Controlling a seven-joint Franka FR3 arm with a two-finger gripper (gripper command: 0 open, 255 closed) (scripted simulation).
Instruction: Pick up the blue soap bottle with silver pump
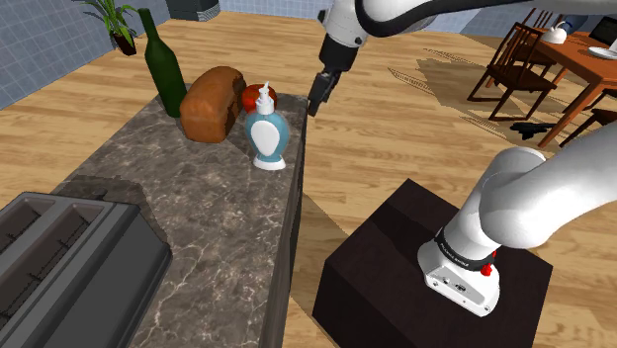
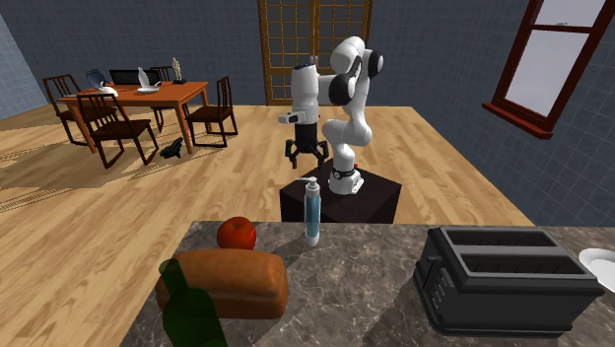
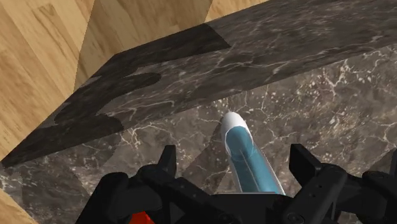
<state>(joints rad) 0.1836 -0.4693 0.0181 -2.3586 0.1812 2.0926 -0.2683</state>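
Marble counter [image 1: 198,227] runs through a wood-floored room, with a dining set well off behind the arm. Near the counter's edge on the robot's side the bottle [image 1: 266,136] stands upright. It has a blue body, a white foot and a pump that reads white rather than silver. A loaf [image 1: 212,103] and a red fruit [image 2: 237,233] sit just beside it. The gripper [image 1: 319,99] hangs higher up and to the shoulder view's right of the bottle, about over the counter's edge. Its fingers [image 3: 167,162] are spread apart with nothing in them. From the wrist, the bottle shows between the two fingers, lower down, touched by neither. Its long axis is vertical and its body is flat: broad in the shoulder view, thin in the second exterior view. The thin way seems to lie across the gap. I'd judge the coming move is down and in over the counter. No label or writing can be read.
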